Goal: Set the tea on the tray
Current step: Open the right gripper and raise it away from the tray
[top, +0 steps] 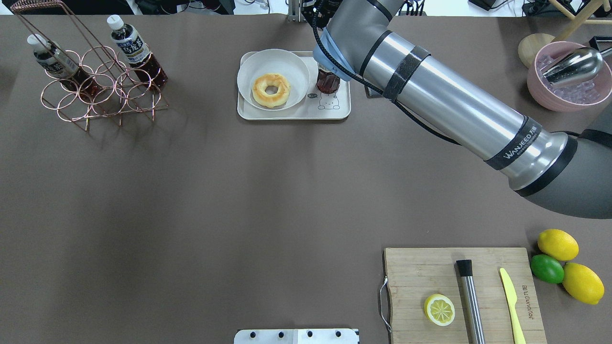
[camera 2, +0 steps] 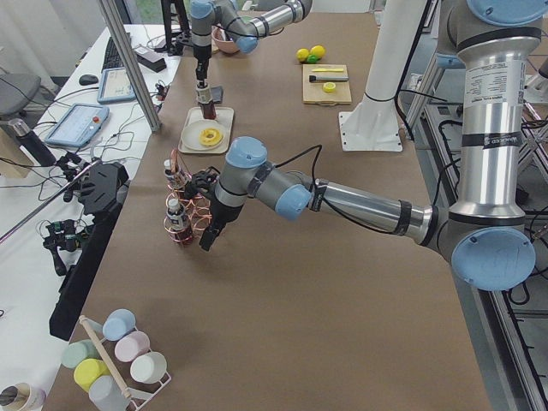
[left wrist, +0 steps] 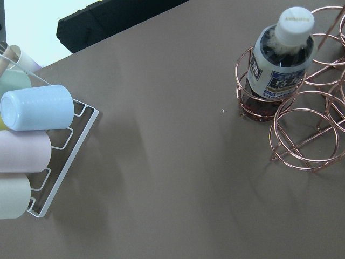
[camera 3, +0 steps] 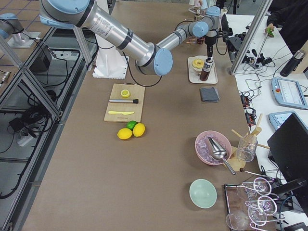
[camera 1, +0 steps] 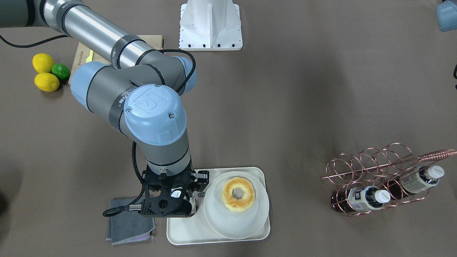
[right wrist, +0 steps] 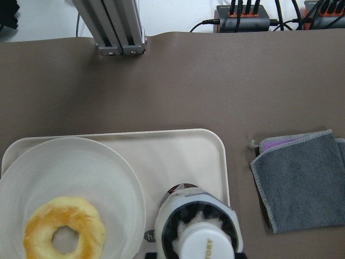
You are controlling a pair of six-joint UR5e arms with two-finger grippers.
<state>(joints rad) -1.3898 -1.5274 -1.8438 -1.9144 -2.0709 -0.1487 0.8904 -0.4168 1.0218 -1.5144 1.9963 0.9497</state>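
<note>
The tea (top: 328, 82), a small bottle of dark liquid with a white cap (right wrist: 207, 244), stands upright over the cream tray (top: 334, 112), beside the round plate (top: 248, 67) with a doughnut (top: 271, 89). I cannot tell if its base touches the tray. My right gripper (camera 1: 174, 200) is above the tray's end, opening at the bottle's top. The tray also shows in the right wrist view (right wrist: 178, 151). My left gripper (camera 2: 208, 235) shows only in the exterior left view, beside the copper wire rack (camera 2: 190, 214); it is open.
The copper rack (top: 103, 95) holds two more tea bottles (top: 129, 45). A grey cloth (camera 1: 130, 225) lies beside the tray. A cutting board (top: 411, 286) with a lemon half and knife, lemons with a lime (top: 557, 244) and a pink ice bowl (top: 538, 86) are on my right.
</note>
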